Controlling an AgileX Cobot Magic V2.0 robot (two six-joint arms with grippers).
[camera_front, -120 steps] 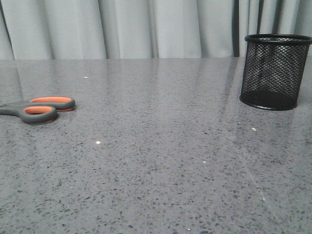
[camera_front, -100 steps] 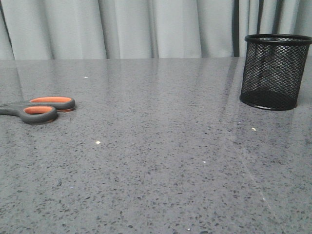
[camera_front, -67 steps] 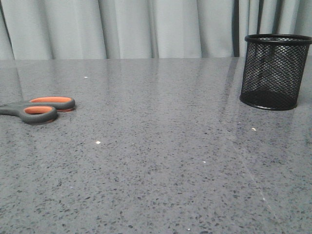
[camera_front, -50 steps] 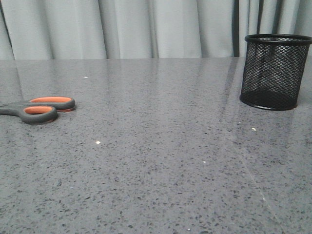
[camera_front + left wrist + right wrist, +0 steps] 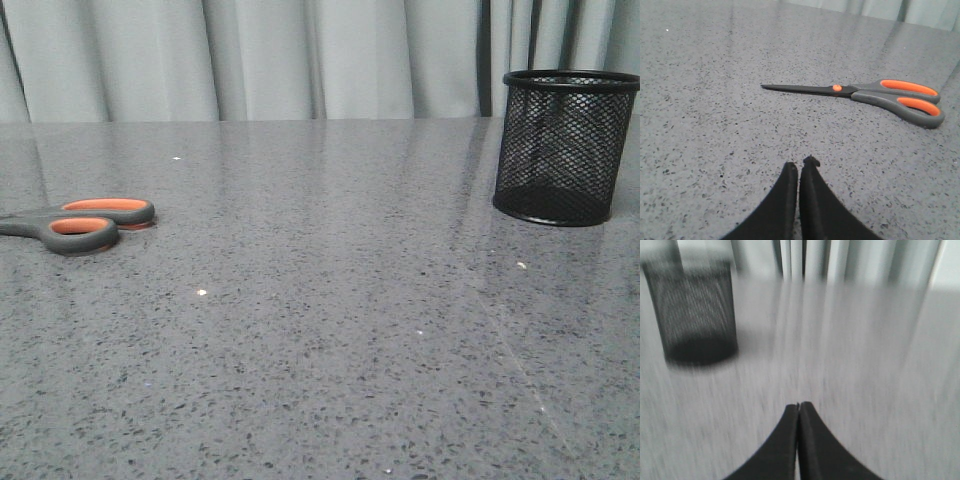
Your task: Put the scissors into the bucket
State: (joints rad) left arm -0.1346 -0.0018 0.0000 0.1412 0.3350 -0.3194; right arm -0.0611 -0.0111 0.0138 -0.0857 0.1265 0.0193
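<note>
orange-lined scissors (image 5: 78,221) lay flat on the grey speckled table (image 5: 330,330) at its left, well apart from the upright mesh bucket (image 5: 560,148) at far right. left gripper (image 5: 799,169) and right gripper (image 5: 798,407) were both clenched, grasping nothing.

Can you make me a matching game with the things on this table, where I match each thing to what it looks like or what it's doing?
Things:
1. scissors
2. bucket
3. left gripper
4. table

Descriptions:
A. black mesh, standing upright
B. speckled grey, shiny
C. lying flat, with orange inside the handles
D. fingers shut, holding nothing

Pairs: 1-C, 2-A, 3-D, 4-B
</note>
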